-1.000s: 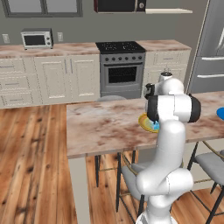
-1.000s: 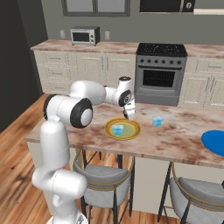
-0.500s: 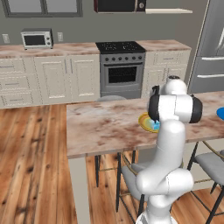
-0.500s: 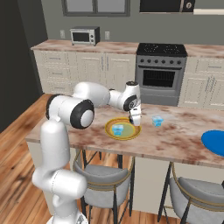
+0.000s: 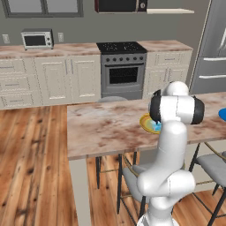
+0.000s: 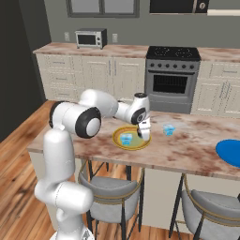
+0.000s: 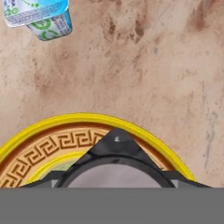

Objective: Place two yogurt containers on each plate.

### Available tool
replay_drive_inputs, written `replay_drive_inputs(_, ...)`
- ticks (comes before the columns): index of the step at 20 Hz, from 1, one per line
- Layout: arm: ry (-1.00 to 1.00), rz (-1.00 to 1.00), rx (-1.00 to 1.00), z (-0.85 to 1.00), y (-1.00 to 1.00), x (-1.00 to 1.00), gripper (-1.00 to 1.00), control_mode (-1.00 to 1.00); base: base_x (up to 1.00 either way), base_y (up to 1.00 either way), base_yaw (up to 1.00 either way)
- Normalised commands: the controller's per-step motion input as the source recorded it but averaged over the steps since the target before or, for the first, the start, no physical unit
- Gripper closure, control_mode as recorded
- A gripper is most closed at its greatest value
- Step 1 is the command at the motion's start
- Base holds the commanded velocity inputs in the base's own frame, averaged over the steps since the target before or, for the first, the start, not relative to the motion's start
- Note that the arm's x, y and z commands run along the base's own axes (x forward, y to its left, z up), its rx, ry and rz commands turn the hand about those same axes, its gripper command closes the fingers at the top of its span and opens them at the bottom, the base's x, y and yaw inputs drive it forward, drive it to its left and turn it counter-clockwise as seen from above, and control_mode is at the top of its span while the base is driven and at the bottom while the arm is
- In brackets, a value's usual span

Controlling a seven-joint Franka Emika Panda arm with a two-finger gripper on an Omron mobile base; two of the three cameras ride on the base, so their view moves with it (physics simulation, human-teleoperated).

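Look at the yellow-rimmed plate [image 6: 131, 138] first, since everything sits around it. In the right base view you see one pale-blue yogurt cup [image 6: 126, 138] standing inside it, left of centre, and the claw [image 6: 145, 134] down over the plate's right part, closed on the dark yogurt cup [image 6: 145, 136], which is too small there for you to make out detail. A second pale-blue cup [image 6: 168, 130] stands on the bench [image 6: 197, 140] just right of the plate, apart from its rim. The blue plate [image 6: 228, 152] lies well to the right of the yellow one, at the bench's near edge.

The hand view gives you what the base views cannot: the plate's rim [image 7: 83, 119] is bright yellow, then a brown band with a key pattern, then a greenish centre. The dark cup's round whitish top [image 7: 116, 168] sits low in that view over the plate, and the outer pale-blue cup [image 7: 41, 17] shows a blue lid and a printed side.

In the left base view the arm covers most of the yellow plate [image 5: 147, 122], and only a sliver of the blue plate [image 5: 222, 114] shows.

Counted: three cups, two plates.
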Motion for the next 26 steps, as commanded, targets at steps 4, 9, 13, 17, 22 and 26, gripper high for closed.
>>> replay_drive_inputs(4,0.00,0.00,0.00,-0.20,0.02,-0.03,1.00,-1.00,0.00,0.00,0.00)
replay_drive_inputs(9,0.00,0.00,0.00,-0.18,0.04,0.00,1.00,-1.00,0.00,0.00,0.00)
replay_drive_inputs(13,0.00,0.00,0.00,-0.08,0.06,0.00,1.00,-1.00,0.00,0.00,0.00)
replay_drive_inputs(17,0.00,0.00,0.00,-0.12,0.07,0.00,-1.00,-1.00,0.00,0.00,0.00)
replay_drive_inputs(22,0.01,0.00,0.00,-0.05,0.02,0.00,-1.00,-1.00,0.00,0.00,0.00)
replay_drive_inputs(26,0.07,0.00,0.00,0.00,0.01,0.00,-1.00,-1.00,0.00,0.00,0.00)
